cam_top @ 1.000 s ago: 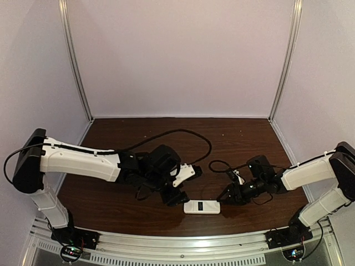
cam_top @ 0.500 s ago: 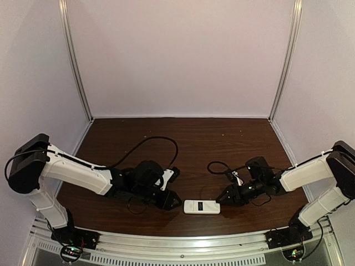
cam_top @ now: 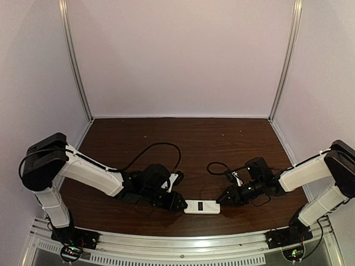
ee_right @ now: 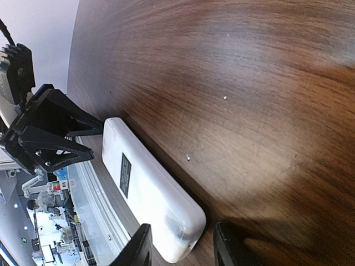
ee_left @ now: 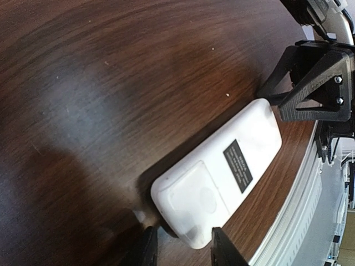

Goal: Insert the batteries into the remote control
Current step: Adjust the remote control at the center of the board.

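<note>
Your left gripper (cam_top: 179, 204) and right gripper (cam_top: 222, 199) each straddle one end of the remote control (cam_top: 202, 206), jaws apart and not yet clamped. It lies back-up near the table's (cam_top: 222, 144) front edge, and no batteries show. If one side bites first, it could skid across the smooth dark wood toward the metal rail (cam_top: 183, 244); plain pale walls (cam_top: 177, 55) enclose the table.

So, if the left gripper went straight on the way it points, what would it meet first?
The remote: its end already lies between the fingers of the left gripper, so it would likely press into that at once. Beyond it stands the right gripper.
</note>
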